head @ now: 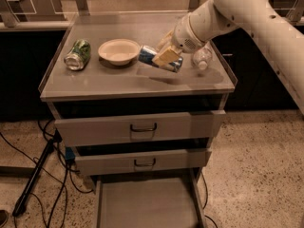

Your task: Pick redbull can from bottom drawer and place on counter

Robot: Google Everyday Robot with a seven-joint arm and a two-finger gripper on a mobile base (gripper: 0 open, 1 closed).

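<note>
Where the cabinet is sitting nearest the camera: the bottom drawer [147, 204] is standing pulled far out, its flat grey floor facing up.
Floor at the left: black cables [61, 194] are trailing beside the cabinet over speckled ground.
Middle drawer [109, 164]: it is sticking out a little above the bottom one, its dark handle facing the camera.
Top drawer [95, 129]: it is also sitting slightly pulled out, just under the cabinet's top.
Counter [109, 82]: it is spreading flat and grey across the cabinet's top, with low clear edges rising along its sides.
Redbull can [146, 55]: it is hanging tilted over the middle of the counter, just right of the bowl, its blue-and-silver ends poking out on either side of the fingers. A shadow is falling on the counter beneath it, but the can is not touching the surface.
Gripper [165, 58]: it is reaching in from the right, its tan fingers [167, 55] pinching the redbull can around its middle.
Clear plastic bottle [202, 58]: it is lying on the counter just right of the gripper.
Green can [78, 54]: it is lying on its side near the counter's left edge.
Bowl [118, 50]: it is sitting upright between the green can and the redbull can.
White arm [247, 13]: it is slanting down from the upper right toward the gripper.
</note>
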